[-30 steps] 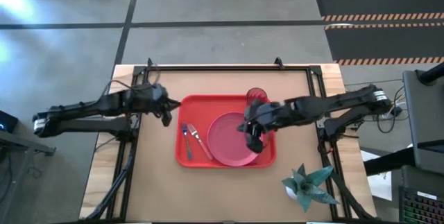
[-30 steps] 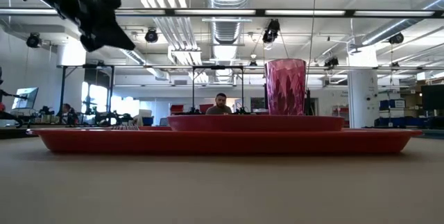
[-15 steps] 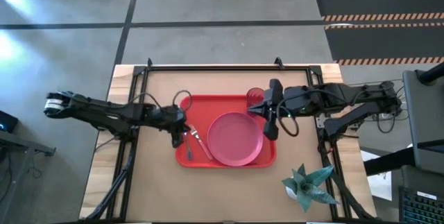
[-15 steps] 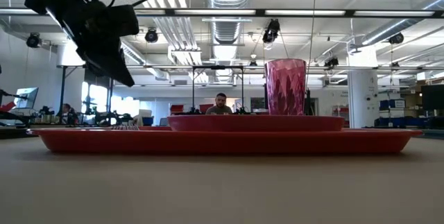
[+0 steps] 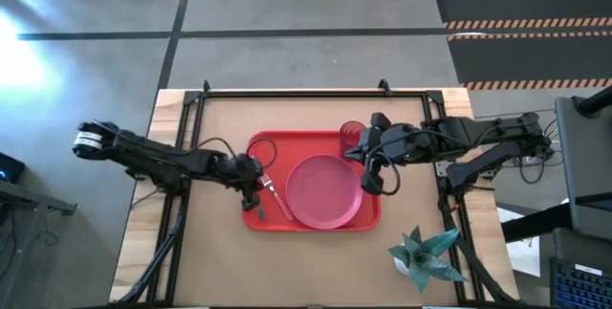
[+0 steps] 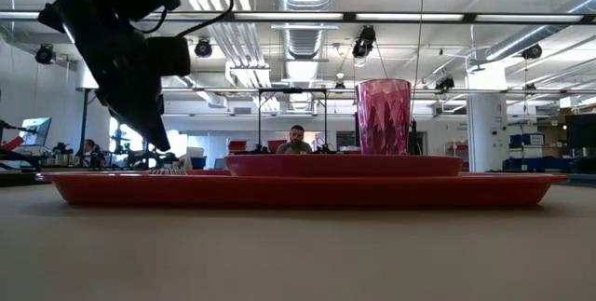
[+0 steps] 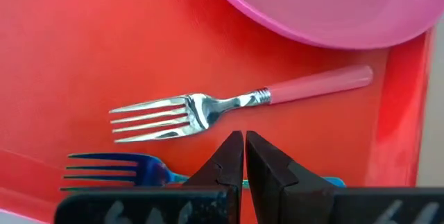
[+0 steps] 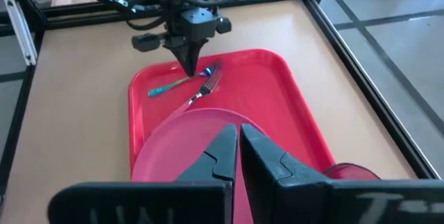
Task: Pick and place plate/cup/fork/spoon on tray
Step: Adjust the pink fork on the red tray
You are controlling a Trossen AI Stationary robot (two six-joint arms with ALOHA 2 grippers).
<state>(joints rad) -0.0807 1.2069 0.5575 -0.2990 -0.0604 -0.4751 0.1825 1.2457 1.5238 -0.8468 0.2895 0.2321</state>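
Note:
The red tray point(image 5: 287, 146) lies at the table's middle. On it rest the pinkish-red plate point(image 5: 323, 191), the dark-red cup point(image 5: 352, 135) upright at the far right corner, the pink-handled fork point(image 7: 208, 109) and the bluish-handled fork. My left gripper point(image 7: 244, 141) is shut and hovers just over the bluish-handled fork beside the pink-handled one, fingers pointing down. It also shows in the low view point(image 6: 160, 141), above the tray's rim. My right gripper point(image 8: 236, 135) is shut and empty, above the plate's right rim near the cup point(image 5: 369, 185).
A green paper plant point(image 5: 426, 256) stands near the table's front right. Black frame rails point(image 5: 287, 94) run along the table's far edge and sides. A person point(image 6: 296, 139) shows far off in the room behind.
My left gripper has gone from beside the tray's far left corner toward the near edge and down, and now stands over the utensils. My right gripper has gone from over the plate toward the table's right edge, and now stands at the plate's right rim. The things on the tray have kept still.

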